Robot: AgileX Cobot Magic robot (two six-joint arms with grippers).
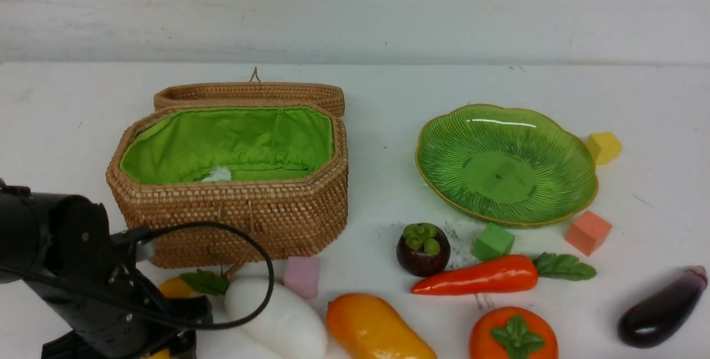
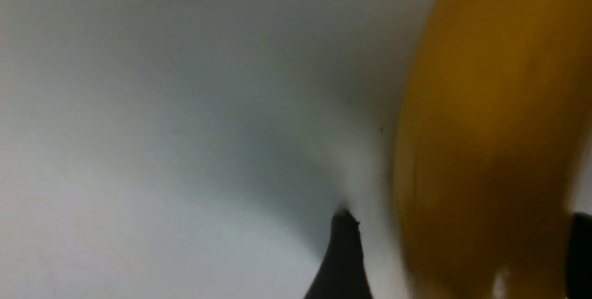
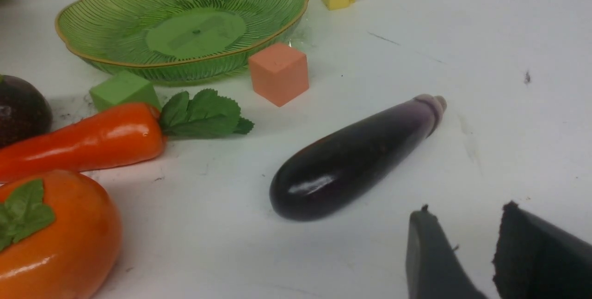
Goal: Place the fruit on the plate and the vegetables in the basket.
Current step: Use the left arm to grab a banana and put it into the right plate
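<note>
The wicker basket (image 1: pixel 233 215) stands open at the left and the green plate (image 1: pixel 438 181) at the right, with no fruit on it. In front lie the white radish (image 1: pixel 277 317), mango (image 1: pixel 374 328), mangosteen (image 1: pixel 422 248), carrot (image 1: pixel 480 277), persimmon (image 1: pixel 513 337) and eggplant (image 1: pixel 663 309). My left gripper (image 2: pixel 460 216) is low at the table's near left, open, with its fingers on either side of the yellow banana (image 2: pixel 485 128); there is a gap at one finger. My right gripper (image 3: pixel 467 209) is open and empty, near the eggplant (image 3: pixel 351 160), and is out of the front view.
My left arm (image 1: pixel 83 270) fills the near left corner. Small cubes lie about: pink (image 1: pixel 301 277), green (image 1: pixel 492 241), salmon (image 1: pixel 588 232), yellow (image 1: pixel 604 147). A small white tuft (image 1: pixel 217 173) shows inside the basket. The basket lid (image 1: pixel 249 92) lies back behind it.
</note>
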